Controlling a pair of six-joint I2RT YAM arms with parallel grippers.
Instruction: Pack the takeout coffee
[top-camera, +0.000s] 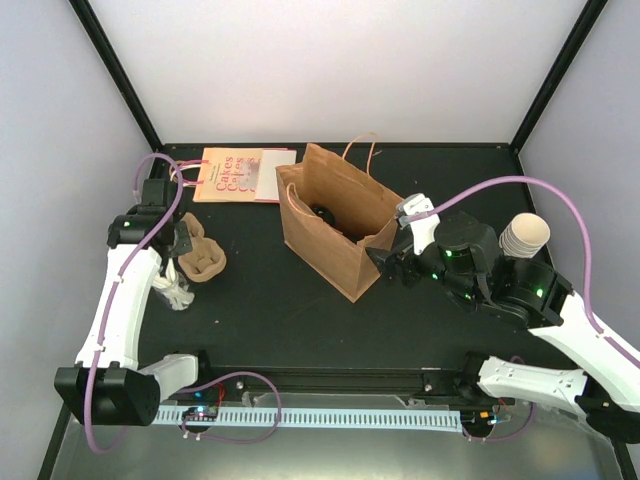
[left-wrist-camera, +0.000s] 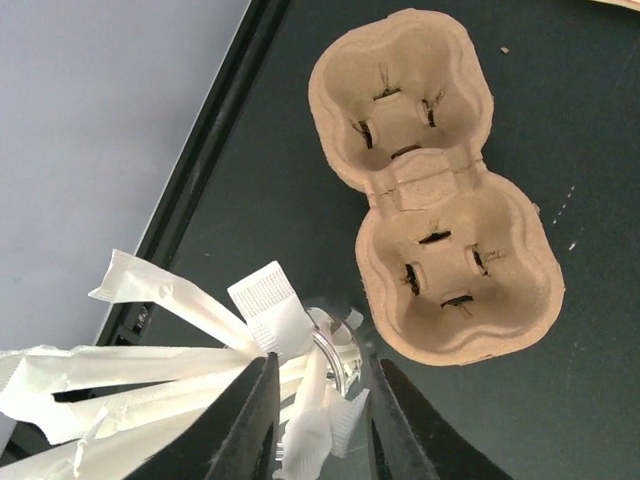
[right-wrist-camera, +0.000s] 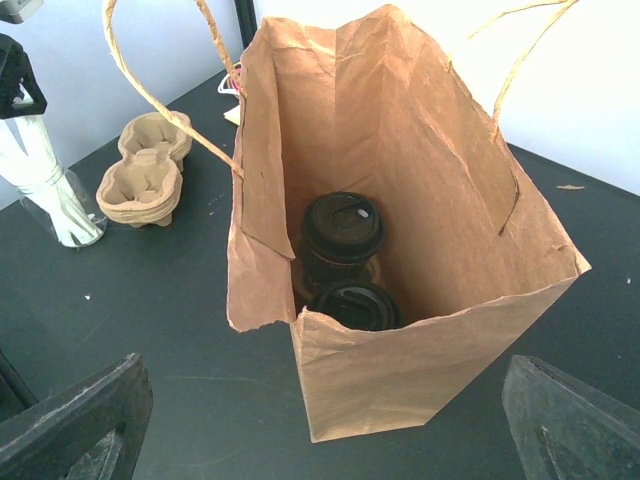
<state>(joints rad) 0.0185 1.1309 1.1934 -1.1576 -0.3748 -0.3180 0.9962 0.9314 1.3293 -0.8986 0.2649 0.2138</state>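
Left gripper (left-wrist-camera: 325, 366) hangs over paper-wrapped straws (left-wrist-camera: 170, 365) in a glass jar (right-wrist-camera: 57, 207), fingers narrowed about them; whether they pinch one cannot be told. Beside it sits a moulded pulp tray (left-wrist-camera: 430, 190). Two black-lidded coffees (right-wrist-camera: 342, 226) stand upright deep in the creased brown bag (right-wrist-camera: 400, 390), straight ahead of the nearer right gripper (right-wrist-camera: 327, 378), which is spread wide and empty.

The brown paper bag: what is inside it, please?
Inside the paper bag two black lids show, the far lid and the near lid. The cup under the near one and the bag's bottom are covered by the lids and the front wall.
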